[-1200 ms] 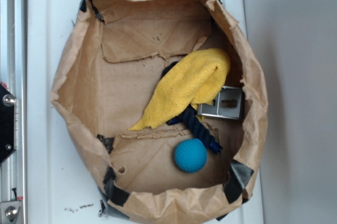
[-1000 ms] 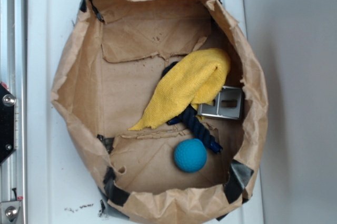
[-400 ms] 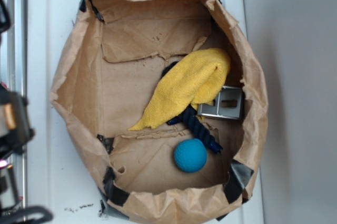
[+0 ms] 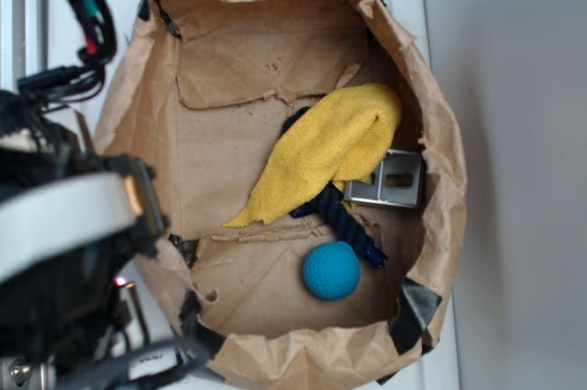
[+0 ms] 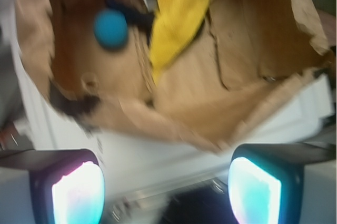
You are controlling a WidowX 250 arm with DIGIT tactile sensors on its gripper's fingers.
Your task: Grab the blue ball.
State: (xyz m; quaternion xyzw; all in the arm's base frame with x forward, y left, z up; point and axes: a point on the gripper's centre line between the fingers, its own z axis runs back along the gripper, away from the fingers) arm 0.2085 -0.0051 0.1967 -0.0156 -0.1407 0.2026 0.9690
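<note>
The blue ball (image 4: 331,271) is a small teal, dimpled sphere lying on the floor of a brown paper bag tray (image 4: 443,142), near its front right. In the wrist view the ball (image 5: 110,28) shows at the upper left, blurred. My gripper (image 5: 166,192) is open and empty, its two glowing pads (image 5: 79,195) wide apart over the white surface outside the bag's rim, well away from the ball. In the exterior view only my blurred arm (image 4: 64,225) shows, at the left, beside the bag's left wall.
A yellow cloth (image 4: 326,151) lies in the middle of the bag over a dark navy rope (image 4: 350,222), which runs down close to the ball. A grey metal piece (image 4: 390,179) sits at the right wall. The bag stands on a white surface (image 4: 73,50).
My arm has come into the exterior view from the left and now fills the lower left beside the bag. The ball, cloth and rope have not moved.
</note>
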